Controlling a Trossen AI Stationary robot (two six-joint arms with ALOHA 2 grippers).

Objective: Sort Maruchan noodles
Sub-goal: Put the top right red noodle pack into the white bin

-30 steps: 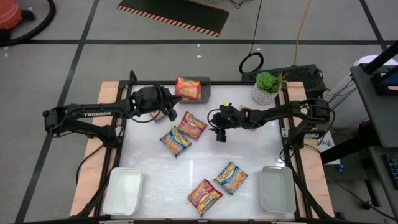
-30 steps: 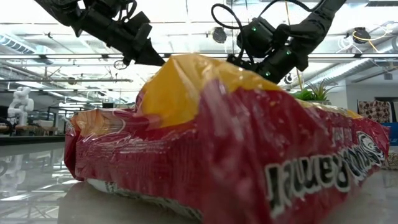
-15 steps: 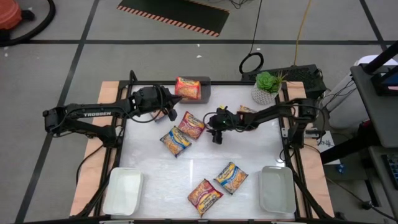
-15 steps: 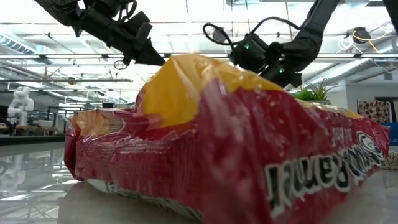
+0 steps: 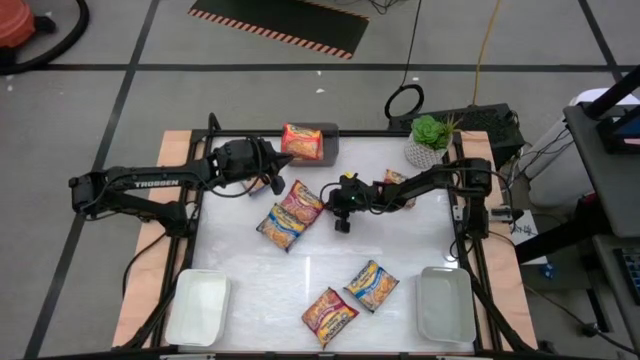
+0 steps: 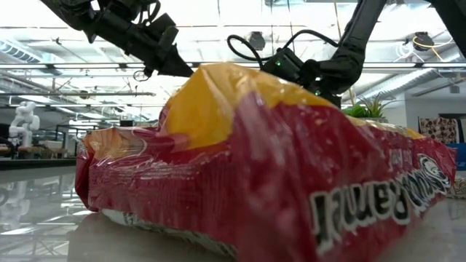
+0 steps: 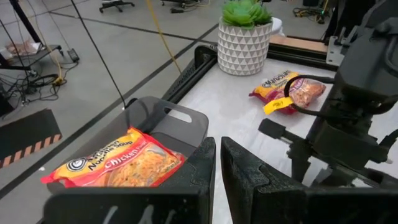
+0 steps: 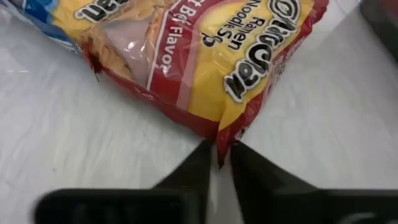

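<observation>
A red Maruchan packet (image 5: 304, 200) lies flat on the white table beside a blue-and-yellow one (image 5: 281, 226). My right gripper (image 5: 334, 204) reaches it from the right and is shut on its edge. An orange packet (image 5: 301, 140) lies in the grey bin (image 5: 331, 140) at the far edge. Another packet (image 5: 396, 179) lies by the plant, and two more (image 5: 371, 285) (image 5: 329, 312) lie near the front. My left gripper (image 5: 272, 181) hovers shut just left of the red packet, holding nothing. My right gripper pinches the red packet's crimped edge seam (image 8: 220, 144), the one facing the table's right, between its two fingers (image 8: 194, 167). The fingers slant down at it from the table's right. The packet lies flat on the table.
Two white trays stand at the front corners (image 5: 198, 306) (image 5: 445, 303). A potted plant (image 5: 430, 141) stands at the far right. In the low view a red packet (image 6: 277, 182) fills the foreground and hides most of the table.
My right gripper has gone toward the table's left edge, from open table over to the red packet's right edge. The left arm has kept still.
</observation>
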